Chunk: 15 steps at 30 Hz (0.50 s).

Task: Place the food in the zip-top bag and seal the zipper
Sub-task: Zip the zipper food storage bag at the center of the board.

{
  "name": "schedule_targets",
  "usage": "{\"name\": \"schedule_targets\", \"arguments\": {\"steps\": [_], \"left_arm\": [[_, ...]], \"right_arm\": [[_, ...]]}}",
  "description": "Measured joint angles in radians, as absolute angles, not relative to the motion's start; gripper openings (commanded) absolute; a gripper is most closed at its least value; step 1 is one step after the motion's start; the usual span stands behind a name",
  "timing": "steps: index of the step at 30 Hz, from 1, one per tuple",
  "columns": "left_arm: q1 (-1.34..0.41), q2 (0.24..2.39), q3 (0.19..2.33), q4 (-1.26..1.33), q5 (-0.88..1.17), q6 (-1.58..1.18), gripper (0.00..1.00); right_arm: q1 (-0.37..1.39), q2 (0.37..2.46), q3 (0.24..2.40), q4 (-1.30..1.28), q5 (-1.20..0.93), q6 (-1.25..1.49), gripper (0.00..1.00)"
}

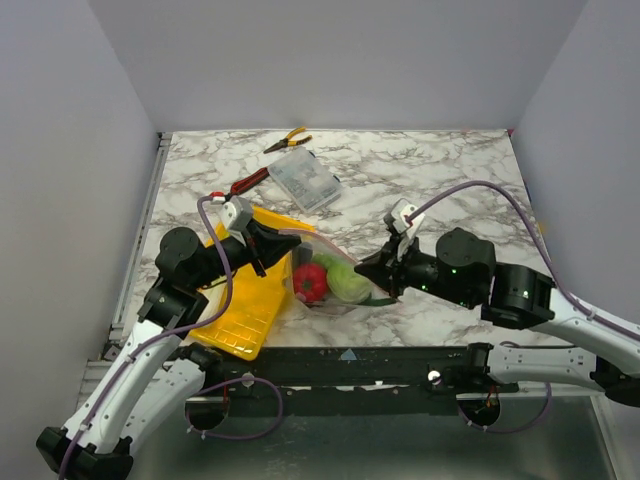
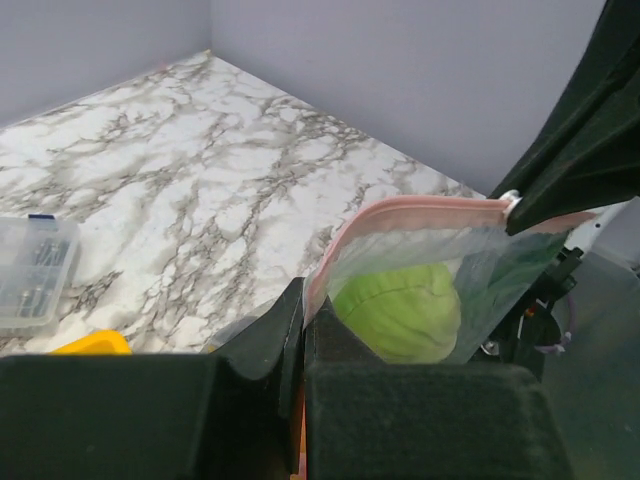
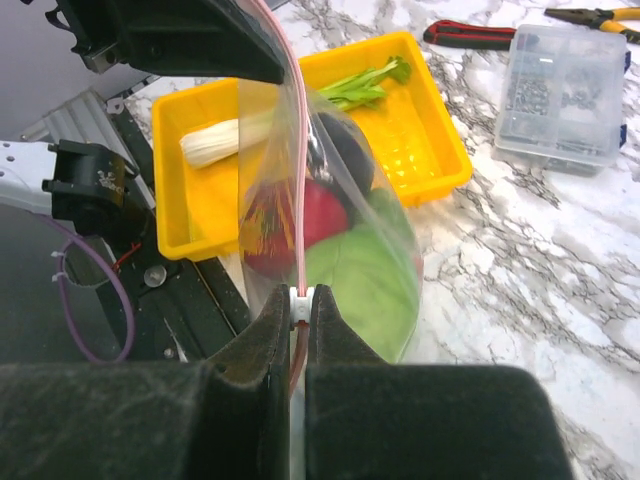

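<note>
The zip-top bag hangs stretched between my two grippers, just right of the yellow tray. Through its clear plastic show a red tomato, a green cabbage and a dark eggplant. My left gripper is shut on the bag's corner at one end of the pink zipper. My right gripper is shut on the zipper's white slider at the other end. The pink strip runs in a curve between them. A white-green leek lies in the tray.
The yellow tray sits at the near left edge. Behind it are a rigid clear box, red-handled pliers and yellow-handled pliers. The marble top ends at a dark frame in front.
</note>
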<state>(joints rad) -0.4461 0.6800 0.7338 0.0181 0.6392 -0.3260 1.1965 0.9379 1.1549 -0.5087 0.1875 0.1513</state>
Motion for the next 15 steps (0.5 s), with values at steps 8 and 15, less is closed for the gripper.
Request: {"name": "schedule_targets", "arguments": {"steps": [8, 15], "left_arm": [[-0.446, 0.629, 0.723, -0.005, 0.513, -0.313, 0.0], [-0.444, 0.601, 0.723, -0.035, 0.458, -0.297, 0.0]], "right_arm": [[1.196, 0.826, 1.152, -0.617, 0.214, 0.186, 0.0], [1.196, 0.736, 1.152, -0.718, 0.224, 0.245, 0.0]]}}
